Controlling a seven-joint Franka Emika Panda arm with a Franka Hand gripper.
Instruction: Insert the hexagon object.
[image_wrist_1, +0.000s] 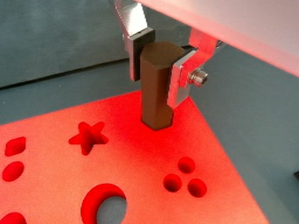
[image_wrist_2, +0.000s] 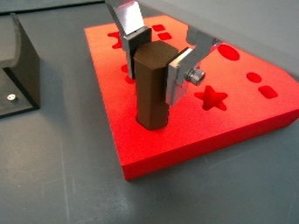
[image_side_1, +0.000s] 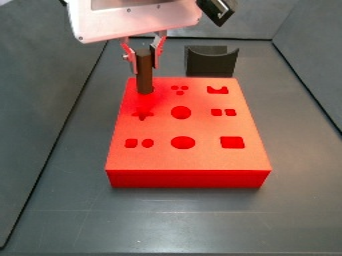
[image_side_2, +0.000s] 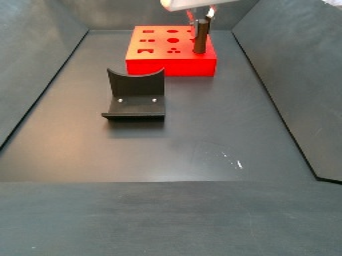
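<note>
Hexagon object (image_wrist_1: 159, 86) fills the near middle of both wrist views: a dark reddish-brown six-sided peg, standing upright with its lower end on or in the top face of the red block (image_wrist_2: 222, 122). Whether that end has entered a hole or only rests on the surface I cannot tell. The gripper (image_wrist_1: 163, 59) hangs over the block's corner, its silver fingers (image_wrist_2: 180, 73) pinching the peg near its top, pads on opposite sides. In a side view the peg (image_side_1: 140, 76) stands at the block's far left area, next to a star-shaped cutout (image_side_1: 140, 115). The fixture (image_side_2: 134, 96) sits apart on the bench (image_side_2: 201, 140).

The peg looks rigid and light, probably smooth plastic, so it could twist between flat pads. A hold high up, as now, leaves the lower length free to go down; squeezing on two flat faces rather than edges should keep its facets aligned with the hole.
</note>
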